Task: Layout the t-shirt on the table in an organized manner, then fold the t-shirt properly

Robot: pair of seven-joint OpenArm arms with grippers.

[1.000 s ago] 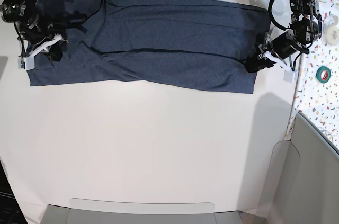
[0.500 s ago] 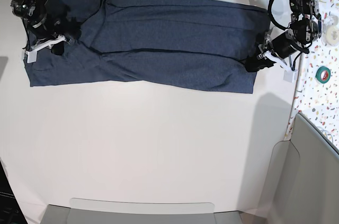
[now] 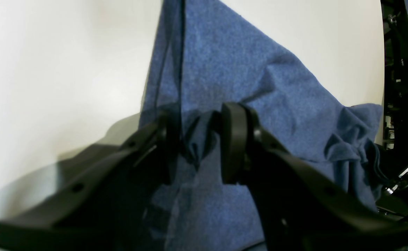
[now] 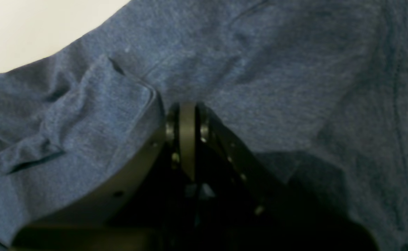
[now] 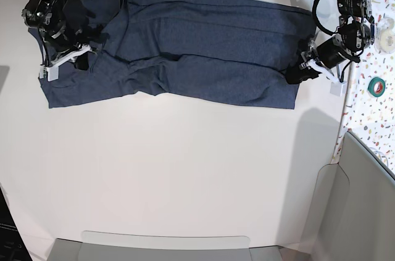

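Since a second ago the right gripper (image 5: 86, 50), clenched on the t-shirt (image 5: 203, 57), has dragged that end inward; fresh wrinkles bunch mid-cloth. The left gripper (image 3: 197, 146) stands part open over the opposite edge, position unchanged. Judgement: the shirt is still being laid out. The shirt lies along the far side of the white table (image 5: 185, 174). A speckled side surface (image 5: 370, 107) holds tape rolls.
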